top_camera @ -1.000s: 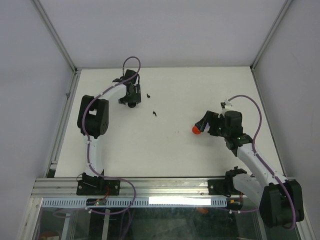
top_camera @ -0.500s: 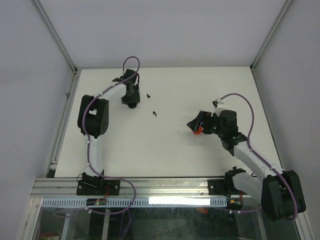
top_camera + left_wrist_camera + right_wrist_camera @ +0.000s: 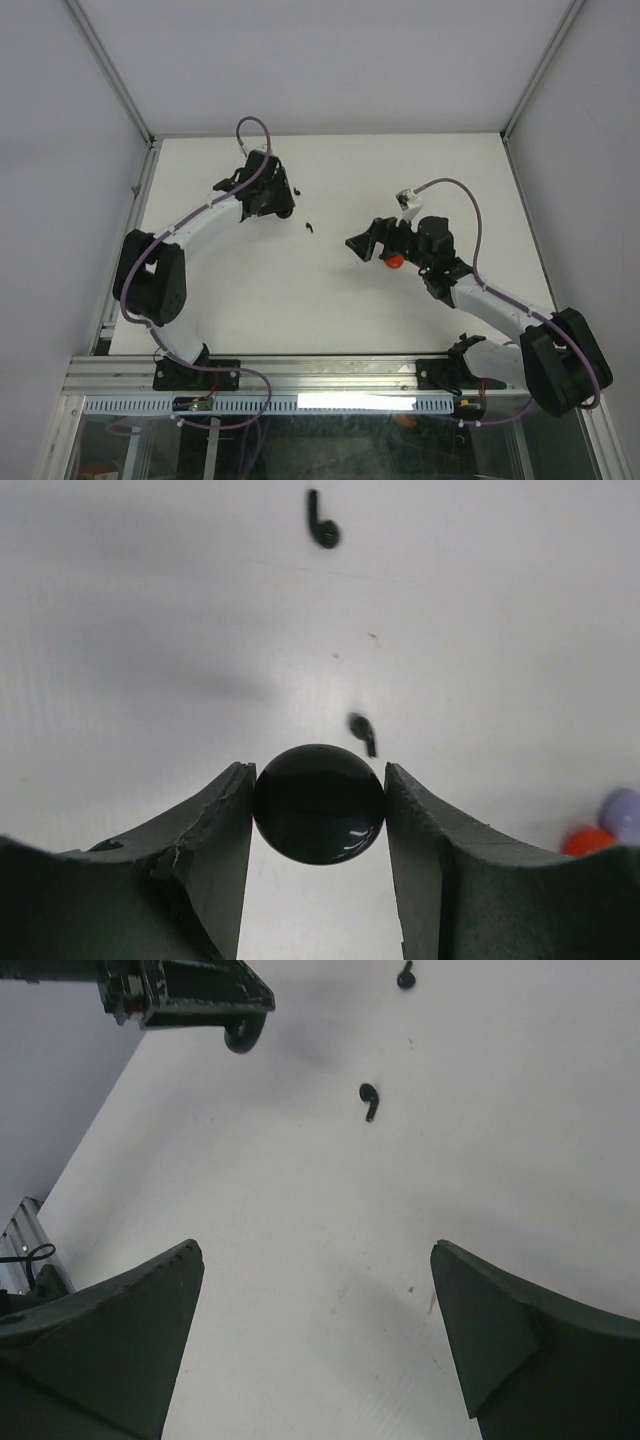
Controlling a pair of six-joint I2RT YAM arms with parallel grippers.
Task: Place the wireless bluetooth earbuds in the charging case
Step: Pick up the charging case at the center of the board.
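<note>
My left gripper (image 3: pixel 279 206) is shut on a glossy black round charging case (image 3: pixel 318 802), held between its two fingers (image 3: pixel 205 830) well above the table. Two tiny black earbuds lie on the white table: one (image 3: pixel 310 227) just beyond the case, also in the left wrist view (image 3: pixel 362 730), the other (image 3: pixel 297 190) farther off (image 3: pixel 322 525). My right gripper (image 3: pixel 358 246) is wide open and empty (image 3: pixel 315 1250), right of the earbuds, which show ahead of it (image 3: pixel 369 1100) (image 3: pixel 405 975).
A red round case (image 3: pixel 395 262) lies on the table under my right wrist; it shows at the edge of the left wrist view (image 3: pixel 588 840) with a pale purple round thing (image 3: pixel 622 813) beside it. Metal frame rails (image 3: pixel 130 215) border the table.
My right gripper has left the red case on the table and moved left toward the earbuds, jaws open. My left arm has swung and carried the black case a little to the right.
</note>
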